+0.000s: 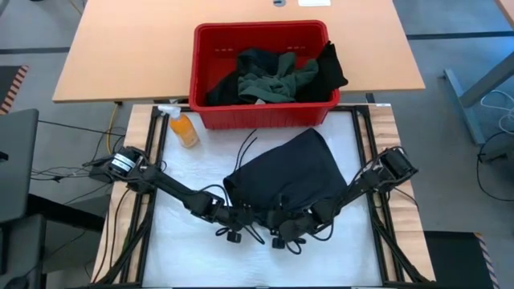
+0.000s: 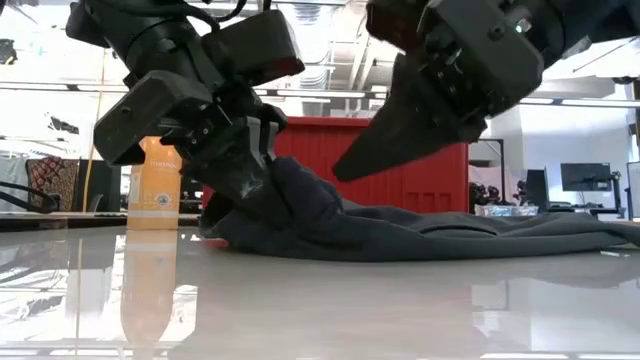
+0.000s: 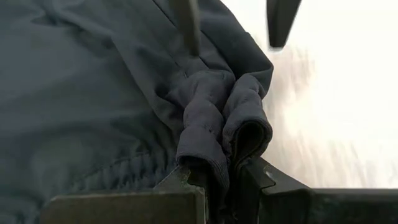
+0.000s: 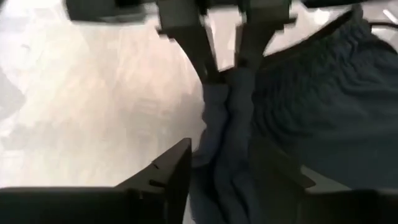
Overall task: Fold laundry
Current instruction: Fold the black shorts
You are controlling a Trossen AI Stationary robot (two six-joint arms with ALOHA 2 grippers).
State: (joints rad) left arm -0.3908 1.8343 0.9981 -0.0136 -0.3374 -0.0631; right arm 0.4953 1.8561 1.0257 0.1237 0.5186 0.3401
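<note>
Black cloth, one garment (image 1: 289, 172), lies spread on the white worktop (image 1: 193, 257) in front of the red basket (image 1: 210, 76), and both hands are down at its near edge. Left hand (image 1: 243, 215) is clamped tight on a bunched fold at that edge; the left wrist view shows the gathered hem squeezed between its fingers (image 3: 186, 186), and the low view has the cloth pulled up into a peak there. Right hand (image 1: 291, 229) sits just beside it, to the right along the same edge, fingers apart with a ridge of cloth between them, not pressed shut on it as far as the right wrist view shows. So the garment runs away from both hands toward the basket, its long axis slanting from near-left to far-right, with drawstrings (image 1: 247, 146) trailing off the far-left corner. My read: the next move depends on the right hand getting a firm hold on the edge beside the left. Basket holds the rest of the laundry: a green shirt (image 1: 273, 76) heaped in the middle, black pieces (image 1: 329, 68) draped over the right wall. An orange bottle (image 1: 184, 128) stands near the basket's left corner, well clear.
</note>
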